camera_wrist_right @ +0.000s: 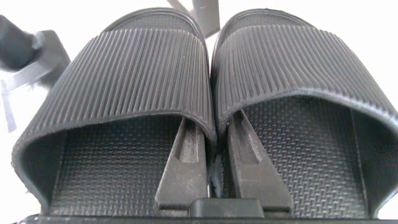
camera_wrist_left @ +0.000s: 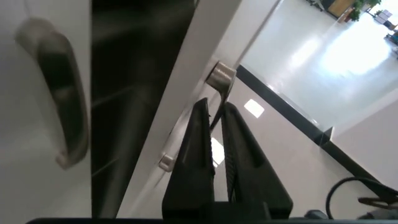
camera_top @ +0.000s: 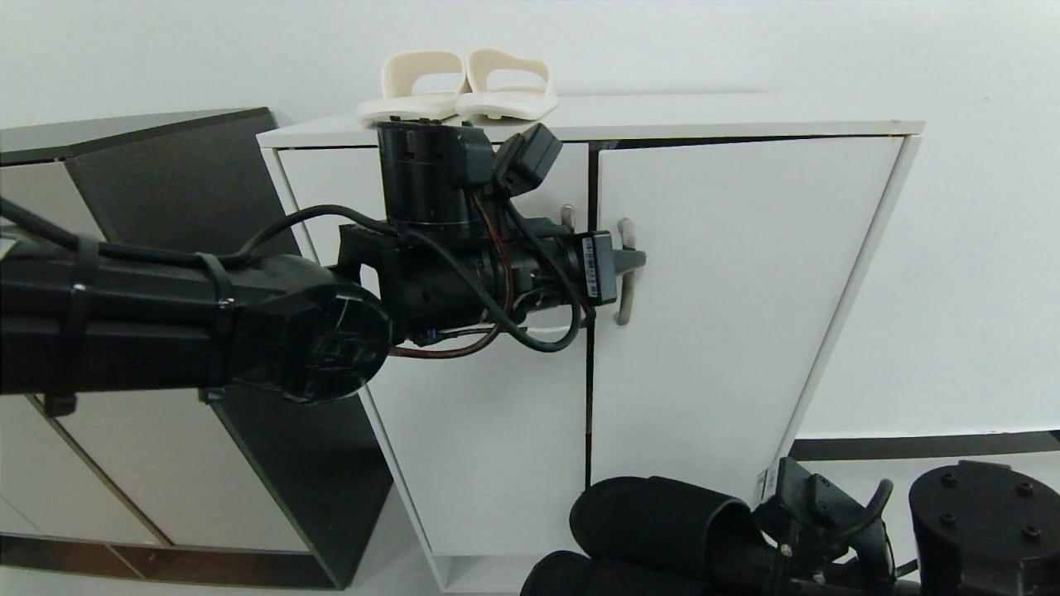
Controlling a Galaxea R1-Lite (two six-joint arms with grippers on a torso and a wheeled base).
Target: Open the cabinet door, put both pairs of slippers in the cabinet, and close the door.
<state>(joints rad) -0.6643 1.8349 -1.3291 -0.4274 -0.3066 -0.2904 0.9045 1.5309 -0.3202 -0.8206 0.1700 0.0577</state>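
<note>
In the head view, the left gripper (camera_top: 636,261), closed on the right handle (camera_top: 623,310), covers its middle. The arm hides part of the left door (camera_top: 489,414) and most of the left handle (camera_top: 567,213), which is blurred in the left wrist view. The bottom edge cuts off the black slippers (camera_top: 654,513) and the cabinet (camera_top: 745,124) foot. In the right wrist view, the straps hide the tips of the right gripper (camera_wrist_right: 212,143).

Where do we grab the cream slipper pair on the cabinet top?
I'd pinch the touching inner strap walls of the cream slippers, one finger in each opening, coming from the cabinet's door side. They lie side by side on the cabinet top, strap openings facing the robot. The right gripper holds the black slippers that way.
</note>
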